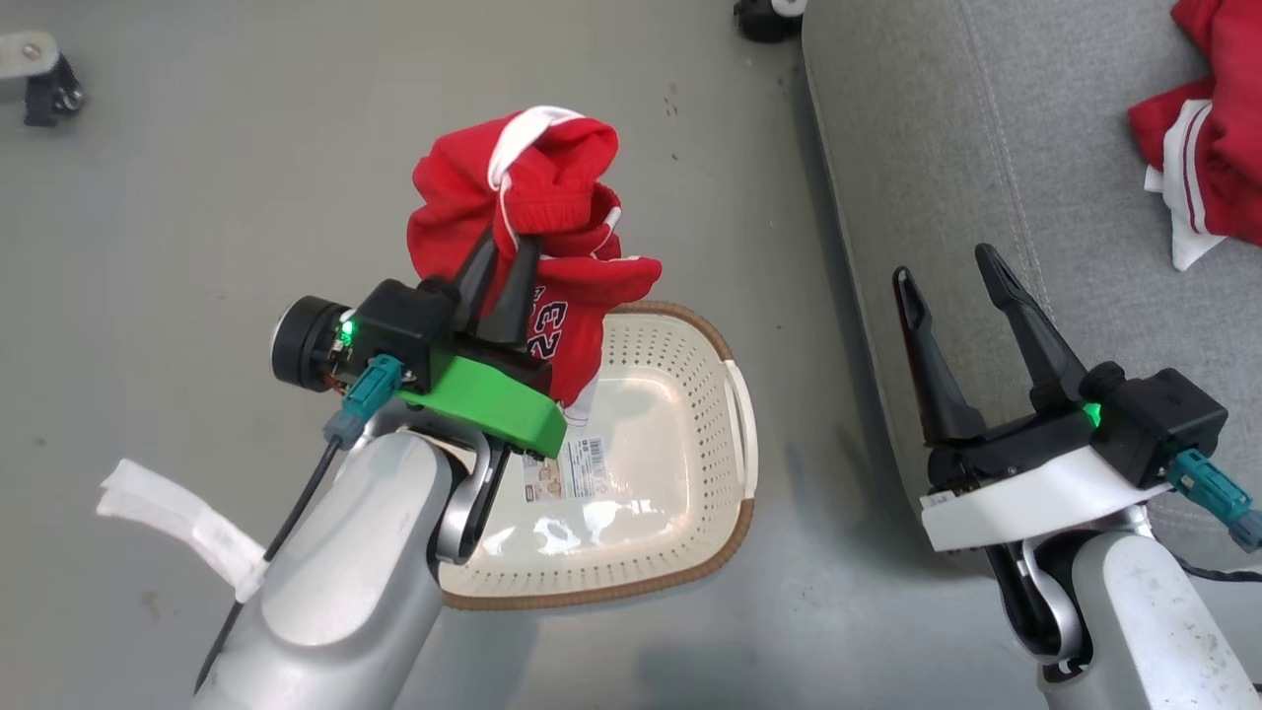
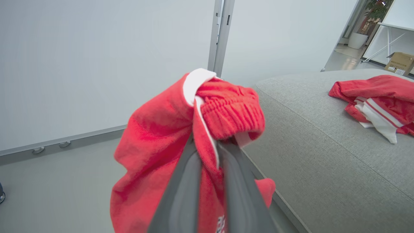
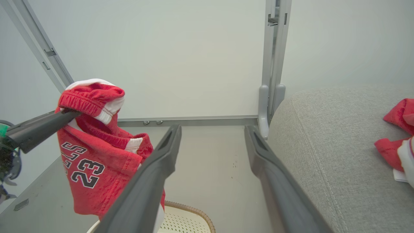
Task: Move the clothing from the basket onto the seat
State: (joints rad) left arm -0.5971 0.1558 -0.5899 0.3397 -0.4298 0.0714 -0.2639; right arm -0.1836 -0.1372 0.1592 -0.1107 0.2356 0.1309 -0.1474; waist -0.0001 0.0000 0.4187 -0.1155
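Left gripper point(image 1: 510, 248) is clamped on the red shorts point(image 1: 532, 187), which hang down from its fingers, clear above the basket point(image 1: 680, 370) at its far-left rim. Basket looks empty. Seat point(image 1: 986, 148) lies to the right, past the basket, with another red garment point(image 1: 1218, 128) at its far right. Right gripper point(image 1: 945, 266) is spread wide and empty at the seat's near edge. Likely carry: rightward.

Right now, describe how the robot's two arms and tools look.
Left tool: two long dark fingers, black body with green light, bright green mount, teal connector with black cable, silver forearm with a white strap. Right tool: same fingers, body and light, but a white mount; teal connector, silver forearm.
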